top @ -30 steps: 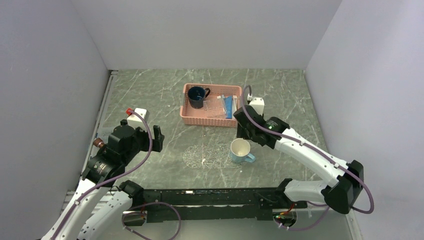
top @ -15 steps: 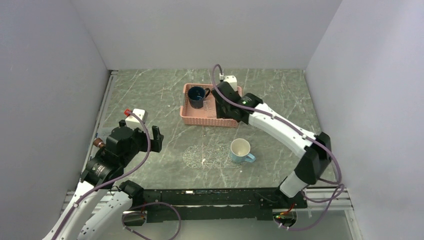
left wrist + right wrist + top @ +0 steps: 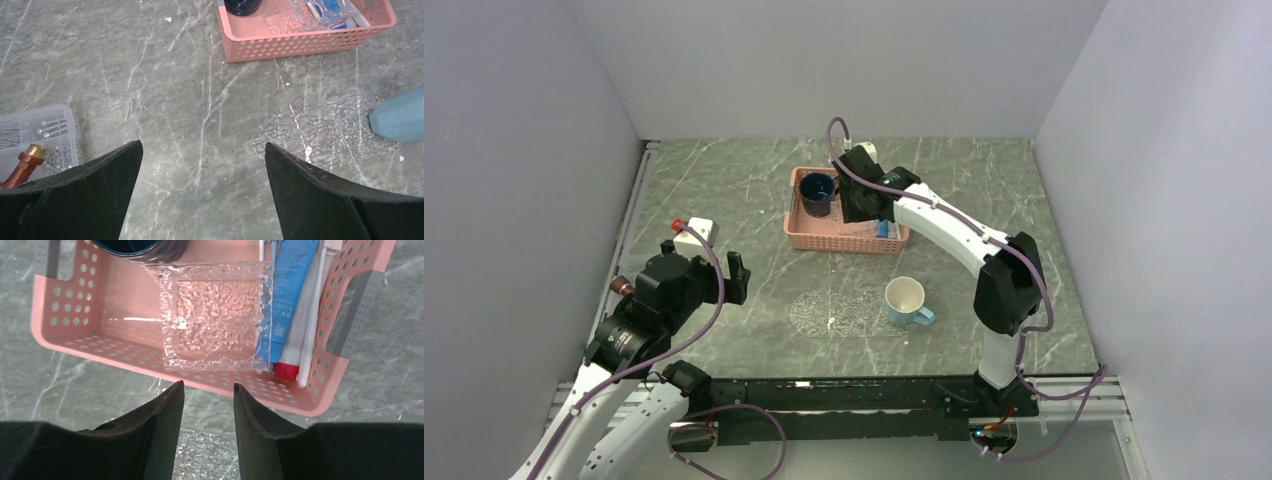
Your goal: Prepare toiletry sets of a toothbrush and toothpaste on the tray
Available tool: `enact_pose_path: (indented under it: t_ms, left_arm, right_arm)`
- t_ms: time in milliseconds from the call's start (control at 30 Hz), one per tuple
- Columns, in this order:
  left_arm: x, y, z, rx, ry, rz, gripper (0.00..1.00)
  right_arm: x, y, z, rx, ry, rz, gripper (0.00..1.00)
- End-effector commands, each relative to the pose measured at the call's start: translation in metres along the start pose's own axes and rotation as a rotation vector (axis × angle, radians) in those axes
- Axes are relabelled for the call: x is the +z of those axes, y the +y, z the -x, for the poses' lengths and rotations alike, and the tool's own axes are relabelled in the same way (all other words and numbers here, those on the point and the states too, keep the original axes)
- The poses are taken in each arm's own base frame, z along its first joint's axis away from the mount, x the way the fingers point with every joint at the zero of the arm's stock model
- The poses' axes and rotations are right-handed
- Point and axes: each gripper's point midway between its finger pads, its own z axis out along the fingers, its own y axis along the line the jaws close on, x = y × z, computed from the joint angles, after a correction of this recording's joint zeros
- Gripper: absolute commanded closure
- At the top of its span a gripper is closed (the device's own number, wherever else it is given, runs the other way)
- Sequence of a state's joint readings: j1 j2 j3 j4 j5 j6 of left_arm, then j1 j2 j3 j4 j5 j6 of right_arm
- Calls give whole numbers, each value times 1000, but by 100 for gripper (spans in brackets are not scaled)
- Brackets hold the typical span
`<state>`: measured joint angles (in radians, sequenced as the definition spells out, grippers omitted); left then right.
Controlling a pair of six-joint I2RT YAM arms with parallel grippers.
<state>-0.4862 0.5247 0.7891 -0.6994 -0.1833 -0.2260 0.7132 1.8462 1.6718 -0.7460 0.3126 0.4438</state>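
Observation:
The clear textured tray (image 3: 842, 312) lies flat on the table near the middle; it also shows in the left wrist view (image 3: 325, 131). A blue toothpaste tube (image 3: 290, 290) and a slim white toothbrush (image 3: 313, 325) lie along the right side of the pink basket (image 3: 65, 335). A white tube with a red cap (image 3: 287, 371) lies between them. A second clear square tray (image 3: 212, 315) lies in the basket. My right gripper (image 3: 208, 386) hovers over the basket's near wall, jaws a little apart and empty. My left gripper (image 3: 201, 145) is wide open and empty over bare table.
A dark blue mug (image 3: 817, 192) stands in the basket's left end. A light blue mug (image 3: 907, 301) stands beside the tray's right edge. A clear box of screws (image 3: 37, 131) and a brass fitting (image 3: 24, 164) lie at the left.
My right arm has swung from beside the light blue mug a little to the left, over the pink basket. The left arm has not moved.

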Motion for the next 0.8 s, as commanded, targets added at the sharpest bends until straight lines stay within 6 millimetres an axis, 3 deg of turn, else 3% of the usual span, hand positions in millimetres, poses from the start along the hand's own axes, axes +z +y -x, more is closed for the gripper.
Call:
enact_pose_path:
  t_ms: [0, 267, 767]
  left_arm:
    - [-1, 1, 12, -4, -52, 7, 1]
    - [-1, 1, 12, -3, -50, 8, 1]
    - [-1, 1, 12, -3, -52, 5, 1]
  right_arm:
    - [6, 8, 19, 10, -27, 69, 57]
    - [30, 2, 9, 51, 30, 79, 59]
    - [56, 2, 5, 97, 57, 61, 62]
